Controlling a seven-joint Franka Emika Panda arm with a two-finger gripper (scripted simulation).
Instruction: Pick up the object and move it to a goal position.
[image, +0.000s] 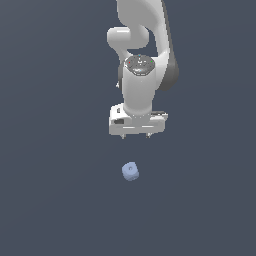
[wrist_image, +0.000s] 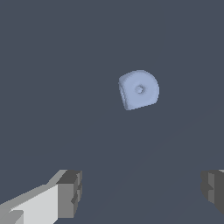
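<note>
Block (image: 130, 171) sits nearest the exterior camera, alone on the dark counter (image: 50, 210), a small pale blue cube with rounded edges and a dot on the face that shows. Nothing touches it.

End effector (image: 136, 135) hangs beyond and above it, well apart, fingers (wrist_image: 70, 193) spread wide and empty; the gap is plainly broader than the block.

Step in hand, as judged: the approach. In the wrist view the block lies off the line between the fingertips, so the arm should first centre over it, square the fingers to two flat faces, then descend straight and close low on the sides.

Counter is bare all round in both views; no edge and no goal marker shows. Room looks free on every side.
</note>
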